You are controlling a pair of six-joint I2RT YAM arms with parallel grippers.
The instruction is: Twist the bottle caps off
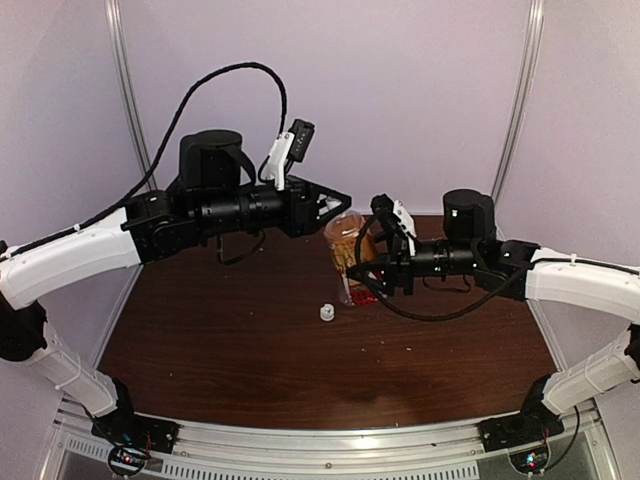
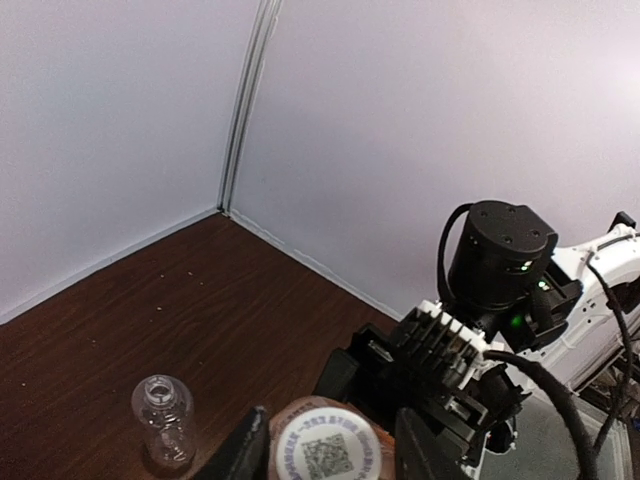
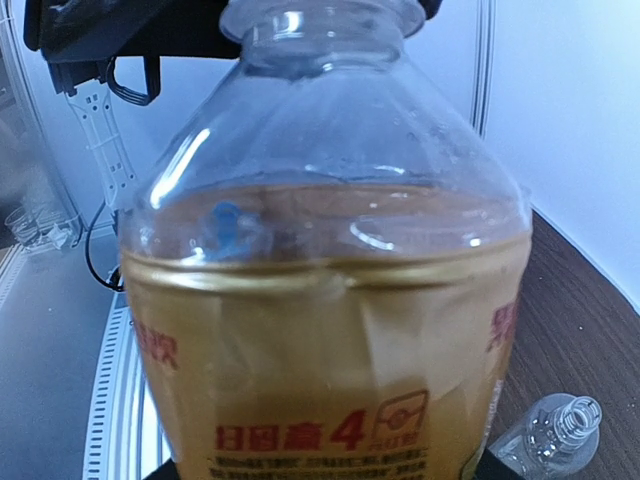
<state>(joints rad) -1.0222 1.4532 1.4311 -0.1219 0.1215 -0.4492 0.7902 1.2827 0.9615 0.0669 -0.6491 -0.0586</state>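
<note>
The right pincer (image 1: 368, 270) is clenched on the body of the amber bottle (image 3: 330, 330) and holds it upright, lifted off the dark wooden worktop (image 1: 220, 330). To my eye that grip is there to brace the bottle, so it cannot spin when its top is turned.

The left pincer (image 2: 322, 465) comes in from the side. Its two fingers stand either side of the white cap (image 2: 325, 447), the one with a printed code on its lid, which sits on the amber bottle's neck. Whether the pads are pressing on that cap or only flanking it, I cannot tell: a little dark space shows on each side, and the wrist view cuts the fingers off. Coming in across the bottle's axis means a roll of the wrist would not twist the cap directly.

The clear bottle (image 2: 163, 418) stands on the worktop beside the work, its threaded neck bare. A loose white cap (image 1: 326, 312) lies on the wood just in front of the two pincers, out of their way. So I judge one bottle done and this one in hand.
</note>
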